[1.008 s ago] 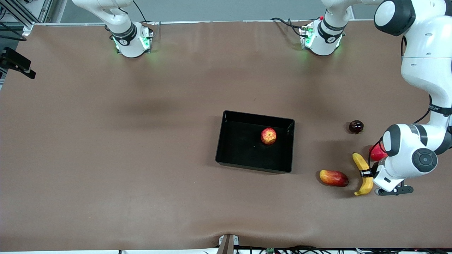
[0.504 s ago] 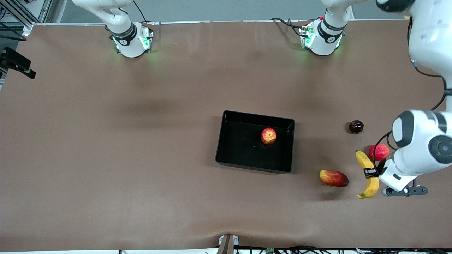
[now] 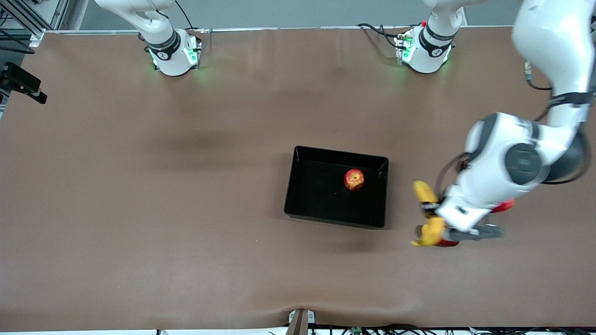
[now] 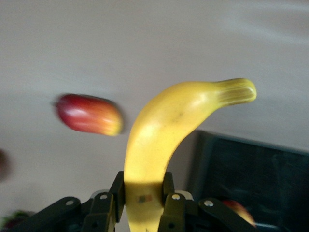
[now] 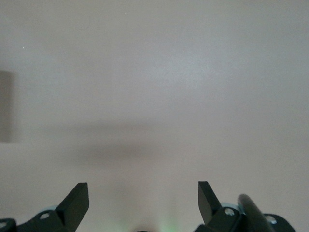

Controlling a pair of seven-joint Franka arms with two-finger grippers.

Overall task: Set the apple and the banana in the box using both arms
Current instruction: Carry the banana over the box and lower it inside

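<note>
Yellow and curved, the banana (image 3: 427, 215) hangs in the air in the left gripper (image 3: 435, 215), whose fingers (image 4: 117, 191) clench it around its middle; we see this grasp most plainly in the left wrist view, where the banana (image 4: 166, 133) rises from between the two black fingers. From the front we place the left gripper over the brown worktop (image 3: 139, 186), just beside the box (image 3: 336, 186) at the left arm's end of it, and over an oblong red-and-yellow fruit (image 4: 89, 114) that the banana and gripper largely hide from the front camera. We find the apple (image 3: 354, 179) lying inside the glossy black box, toward the wall that faces the left arm's end; in the left wrist view a corner of the box (image 4: 251, 179) shows below the banana. A plain red fruit (image 3: 505, 204) peeks out from under the left arm on the worktop. The right arm waits; its base section and, at the left edge, its black gripper show from the front, while the right wrist view shows the right gripper (image 5: 143, 198) with fingers (image 5: 77, 200) spread wide and holding nothing, above bare worktop.
</note>
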